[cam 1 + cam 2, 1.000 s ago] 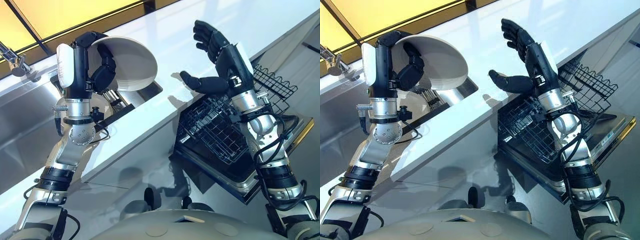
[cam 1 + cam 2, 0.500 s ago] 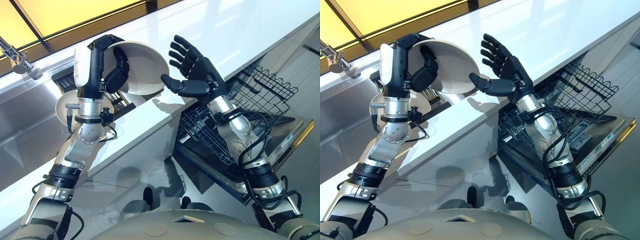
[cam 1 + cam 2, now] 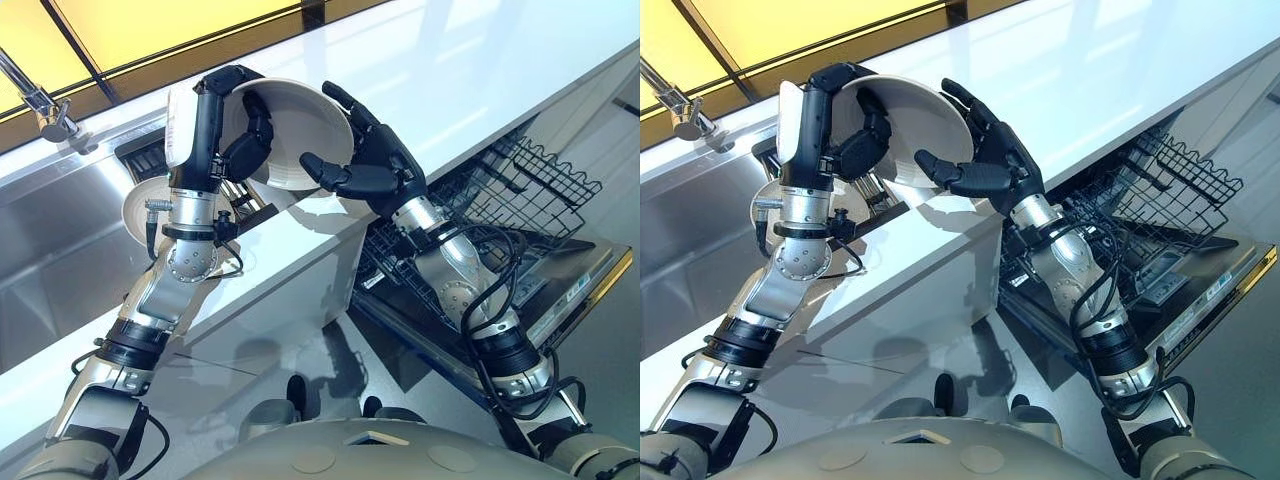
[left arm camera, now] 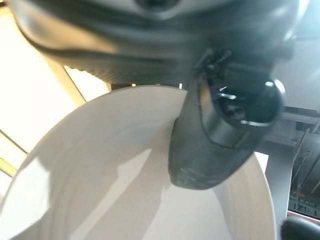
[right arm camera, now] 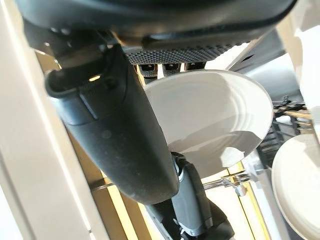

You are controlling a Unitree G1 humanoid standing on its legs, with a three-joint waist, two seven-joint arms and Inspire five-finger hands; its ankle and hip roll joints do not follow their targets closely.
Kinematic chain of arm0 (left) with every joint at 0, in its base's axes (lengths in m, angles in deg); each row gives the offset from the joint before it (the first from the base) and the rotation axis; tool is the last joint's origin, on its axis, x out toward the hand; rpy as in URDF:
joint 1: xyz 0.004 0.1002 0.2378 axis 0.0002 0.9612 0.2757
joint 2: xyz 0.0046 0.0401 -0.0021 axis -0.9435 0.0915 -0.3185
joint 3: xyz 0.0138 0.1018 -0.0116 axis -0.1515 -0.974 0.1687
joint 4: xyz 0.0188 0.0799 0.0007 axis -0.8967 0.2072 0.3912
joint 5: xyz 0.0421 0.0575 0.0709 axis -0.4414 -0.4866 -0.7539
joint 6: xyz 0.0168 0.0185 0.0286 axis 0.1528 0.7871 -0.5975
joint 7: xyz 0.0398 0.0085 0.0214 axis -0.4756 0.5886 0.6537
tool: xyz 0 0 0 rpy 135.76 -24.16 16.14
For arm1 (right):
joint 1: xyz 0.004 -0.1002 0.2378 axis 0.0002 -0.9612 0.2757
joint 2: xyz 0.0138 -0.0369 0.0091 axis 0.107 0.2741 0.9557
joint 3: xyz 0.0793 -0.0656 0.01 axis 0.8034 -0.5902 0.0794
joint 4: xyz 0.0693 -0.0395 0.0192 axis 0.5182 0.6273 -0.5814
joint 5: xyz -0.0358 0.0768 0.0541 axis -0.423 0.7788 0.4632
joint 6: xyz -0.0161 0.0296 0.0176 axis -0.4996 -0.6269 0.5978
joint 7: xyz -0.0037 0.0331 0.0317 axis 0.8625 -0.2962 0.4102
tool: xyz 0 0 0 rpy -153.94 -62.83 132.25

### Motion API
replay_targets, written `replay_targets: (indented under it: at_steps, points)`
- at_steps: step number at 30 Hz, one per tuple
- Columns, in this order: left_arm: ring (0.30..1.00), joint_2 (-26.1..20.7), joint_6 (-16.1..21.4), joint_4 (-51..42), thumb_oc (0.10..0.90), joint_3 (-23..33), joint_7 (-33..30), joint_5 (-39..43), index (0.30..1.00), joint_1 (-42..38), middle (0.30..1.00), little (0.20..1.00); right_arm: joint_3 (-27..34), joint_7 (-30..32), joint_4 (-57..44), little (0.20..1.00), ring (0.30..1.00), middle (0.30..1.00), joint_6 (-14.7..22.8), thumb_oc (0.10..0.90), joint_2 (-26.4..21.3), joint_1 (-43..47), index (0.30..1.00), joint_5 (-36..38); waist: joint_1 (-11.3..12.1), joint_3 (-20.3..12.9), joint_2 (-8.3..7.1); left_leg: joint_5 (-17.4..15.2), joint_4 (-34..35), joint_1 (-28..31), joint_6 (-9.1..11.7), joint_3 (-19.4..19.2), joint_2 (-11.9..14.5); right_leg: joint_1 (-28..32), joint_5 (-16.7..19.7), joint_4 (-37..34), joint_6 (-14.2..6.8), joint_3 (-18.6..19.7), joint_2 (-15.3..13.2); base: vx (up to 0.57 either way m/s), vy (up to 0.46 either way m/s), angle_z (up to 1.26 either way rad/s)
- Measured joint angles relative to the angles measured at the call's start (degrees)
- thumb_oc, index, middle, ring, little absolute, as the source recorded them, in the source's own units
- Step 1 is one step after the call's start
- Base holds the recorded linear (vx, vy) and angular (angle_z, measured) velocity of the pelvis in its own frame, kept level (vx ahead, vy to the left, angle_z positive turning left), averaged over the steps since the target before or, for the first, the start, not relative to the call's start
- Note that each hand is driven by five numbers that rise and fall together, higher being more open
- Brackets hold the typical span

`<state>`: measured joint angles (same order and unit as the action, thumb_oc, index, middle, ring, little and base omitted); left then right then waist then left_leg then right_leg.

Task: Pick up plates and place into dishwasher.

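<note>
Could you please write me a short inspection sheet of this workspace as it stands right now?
Surface: white counter, glossy and bare where visible.
Job's things: white plate held tilted above the counter's edge; second plate in the steel sink.
Dishwasher: door open, wire rack pulled out, no plate visible in it.
Clutter: nothing seen.
Robot hands: left robot hand curled round the plate's rim; right robot hand open, fingers at the plate's far rim.
Cables: nothing seen loose.
Surroundings: tap over the sink; yellow wall panel behind.
</note>
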<state>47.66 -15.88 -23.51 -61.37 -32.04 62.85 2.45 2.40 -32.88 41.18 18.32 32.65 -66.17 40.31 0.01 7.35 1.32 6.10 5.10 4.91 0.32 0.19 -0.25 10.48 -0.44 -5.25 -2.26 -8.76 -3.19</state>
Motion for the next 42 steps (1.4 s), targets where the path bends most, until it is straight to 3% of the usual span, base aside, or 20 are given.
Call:
replay_targets:
  at_steps: [7,13,14,15,16,17,24,26,30,33,38,42]
  points:
    - [0.3,2.11,0.1,-0.15,0.1,-1.74,4.68,5.43,0.3,0.08,0.3,0.2,-1.0,3.27,1.68,0.2,0.3,0.3,-0.01,0.1,0.24,-0.01,0.3,-0.18,0.0,0.07,-0.14,0.03,0.0,0.44,0.0,0.15,0.01,0.5,-0.01,0.0,0.0,-0.09,0.01,0.01,-0.002,0.0]
    - [0.3,4.42,-1.31,-0.55,0.1,-1.27,15.36,19.74,0.3,0.63,0.3,0.2,-0.81,5.54,1.66,0.2,0.3,0.3,0.9,0.1,-0.02,-0.14,0.3,-2.41,-0.06,0.08,-0.15,0.04,0.01,0.54,0.0,0.3,0.01,0.75,-0.03,-0.01,-0.02,-0.34,0.0,0.02,-0.002,0.02]
    - [0.342,4.7,-2.05,-0.55,0.149,-1.02,17.26,22.29,0.342,0.66,0.342,0.249,-0.81,5.64,1.65,0.2,0.3,0.3,1.01,0.1,-0.02,-0.35,0.3,-2.45,-0.04,0.08,-0.15,0.04,0.01,0.55,0.0,0.3,0.01,0.75,-0.03,-0.01,-0.02,-0.35,-0.01,0.0,0.0,0.0]
    - [0.476,5.06,-3.02,-0.55,0.306,-0.64,19.05,24.87,0.476,0.76,0.476,0.406,-0.84,5.85,1.65,0.2,0.3,0.3,1.12,0.1,0.0,-0.58,0.3,-2.45,-0.04,0.08,-0.16,0.05,0.01,0.55,-0.01,0.31,0.0,0.75,-0.03,-0.01,-0.02,-0.36,-0.03,0.0,0.0,0.0]
    - [0.662,5.3,-3.99,-0.54,0.523,-0.52,20.52,27.78,0.662,1.0,0.662,0.623,-0.97,6.01,1.65,0.2,0.3,0.3,1.37,0.1,-0.03,-0.81,0.3,-2.61,-0.04,0.08,-0.16,0.05,0.01,0.55,-0.01,0.31,-0.01,0.75,-0.03,-0.01,-0.02,-0.36,-0.04,0.0,0.0,0.0]
    - [0.9,5.55,-4.56,-0.54,0.8,-0.38,21.63,30.04,0.9,1.35,0.9,0.9,-1.03,6.11,1.65,0.2,0.3,0.3,1.4,0.1,-0.05,-0.96,0.3,-3.0,-0.04,0.09,-0.17,0.05,0.01,0.55,-0.01,0.29,-0.02,0.75,-0.03,-0.01,-0.02,-0.35,-0.06,0.0,0.0,0.0]
    - [0.9,6.28,-5.15,-0.91,0.8,-0.33,28.83,41.44,0.9,2.2,0.9,0.9,0.09,8.31,1.67,0.2,0.3,0.3,2.13,0.1,-2.0,-1.29,0.3,-2.9,0.01,0.1,-0.19,0.05,0.01,0.54,-0.01,0.28,-0.01,0.75,-0.03,-0.01,-0.02,-0.34,-0.05,0.0,0.0,0.0]
    - [0.9,6.41,-5.15,-1.58,0.8,-0.3,29.0,42.15,0.9,2.19,0.9,0.9,0.2,9.66,1.67,0.2,0.3,0.3,4.74,0.1,-2.03,-1.24,0.3,-5.72,-0.02,0.1,-0.19,0.04,0.02,0.54,-0.01,0.27,0.01,0.74,-0.03,-0.02,-0.02,-0.32,-0.04,0.0,0.0,0.0]
    - [0.9,5.78,-5.92,-1.75,0.8,-0.14,29.02,42.05,0.9,1.58,0.9,0.9,4.5,20.22,3.14,0.2,0.3,0.3,11.37,0.1,-3.37,1.96,0.3,-23.24,0.19,0.11,-0.18,0.04,0.02,0.53,-0.02,0.3,-0.03,0.74,-0.03,-0.03,-0.02,-0.23,-0.06,0.0,0.0,0.0]
    - [0.9,4.03,-8.22,-1.71,0.8,0.63,28.26,41.95,0.9,1.22,0.9,0.9,10.57,30.57,8.6,0.2,0.3,0.3,15.13,0.1,-7.88,7.79,0.3,-36.55,0.52,0.11,-0.18,0.05,0.02,0.53,-0.04,0.32,-0.07,0.74,-0.03,-0.04,-0.02,0.01,-0.08,0.01,-0.01,0.0]
    - [0.9,2.03,-9.98,-1.38,0.8,5.05,26.69,40.11,0.9,1.17,0.9,0.9,20.95,40.93,12.97,0.2,0.3,0.3,16.14,0.1,-13.66,11.88,0.3,-42.54,0.95,0.14,-0.12,0.05,0.0,0.53,-0.02,0.85,-0.31,0.75,-0.04,-0.03,-0.02,0.01,0.05,0.04,-0.025,0.0]
    - [0.9,-0.19,-9.96,0.74,0.8,9.19,26.06,37.04,0.9,1.48,0.9,0.9,23.37,41.96,18.29,0.2,0.3,0.3,14.93,0.1,-16.26,10.88,0.3,-44.7,0.44,0.17,-0.07,0.05,0.01,0.53,-0.03,1.24,-0.43,0.88,-0.09,-0.05,-0.08,-0.16,0.01,0.08,-0.021,0.03]
